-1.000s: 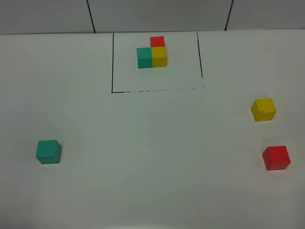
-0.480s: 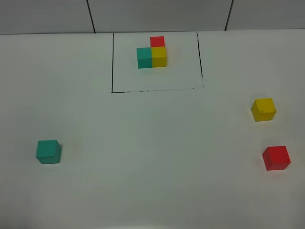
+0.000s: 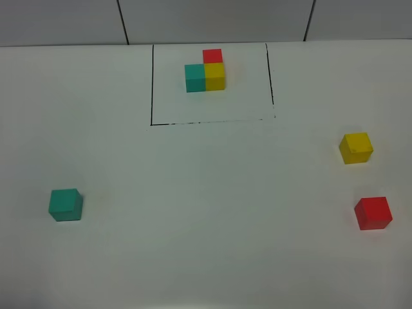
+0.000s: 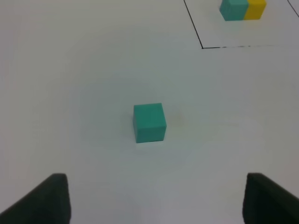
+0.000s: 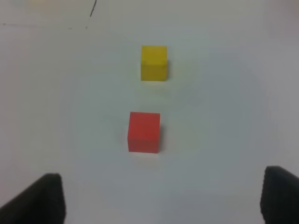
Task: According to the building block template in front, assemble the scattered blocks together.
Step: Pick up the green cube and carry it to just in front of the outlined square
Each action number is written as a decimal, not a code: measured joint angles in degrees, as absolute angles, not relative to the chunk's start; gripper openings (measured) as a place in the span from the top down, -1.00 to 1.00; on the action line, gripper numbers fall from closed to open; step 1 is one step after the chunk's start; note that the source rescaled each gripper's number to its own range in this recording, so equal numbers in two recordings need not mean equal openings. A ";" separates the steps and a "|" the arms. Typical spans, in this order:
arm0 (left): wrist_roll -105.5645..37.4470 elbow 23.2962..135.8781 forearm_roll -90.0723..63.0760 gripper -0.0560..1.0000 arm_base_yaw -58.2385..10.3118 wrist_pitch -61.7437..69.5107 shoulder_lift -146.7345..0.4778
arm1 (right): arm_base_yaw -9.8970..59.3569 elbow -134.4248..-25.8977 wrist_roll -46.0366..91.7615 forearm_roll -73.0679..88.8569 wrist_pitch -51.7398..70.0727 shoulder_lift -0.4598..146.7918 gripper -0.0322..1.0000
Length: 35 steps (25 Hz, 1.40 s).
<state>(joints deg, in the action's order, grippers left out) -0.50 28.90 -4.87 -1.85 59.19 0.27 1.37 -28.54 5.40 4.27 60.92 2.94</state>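
Left jaws spread wide, empty. Teal cube [image 4: 149, 122] ahead of them, roughly centred between tips, apart, near left edge of bench [image 3: 193, 257]. Right jaws spread wide, empty. Red cube [image 5: 144, 132] ahead, yellow cube [image 5: 153, 62] beyond it, both near right edge. Template [image 3: 206, 73] at far edge, middle.

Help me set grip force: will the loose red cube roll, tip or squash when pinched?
The red cube sits flat on the table, so it likely slides, not rolls. Its crisp edges suggest a rigid block, unlikely to squash. As wide as tall, it should not tip.
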 joint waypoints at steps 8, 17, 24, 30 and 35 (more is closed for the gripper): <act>-0.50 28.90 -4.87 -0.57 -1.85 59.19 0.27 | 1.37 -28.54 5.40 4.27 60.92 2.94 -0.46; -0.50 29.00 -4.87 -0.57 -1.85 58.59 -0.16 | 1.37 -28.54 5.39 4.27 60.92 2.94 -0.46; 0.00 29.51 -3.44 -0.57 -1.85 51.31 -9.82 | 1.37 -28.54 5.39 4.27 60.92 2.94 -0.46; -0.44 32.84 -2.81 -0.58 -1.85 43.06 -29.02 | 1.37 -28.54 5.28 4.27 60.92 2.94 -0.46; -0.44 38.89 -2.36 -0.58 -1.85 43.12 -47.87 | 1.37 -28.54 5.28 4.27 60.92 2.94 -0.46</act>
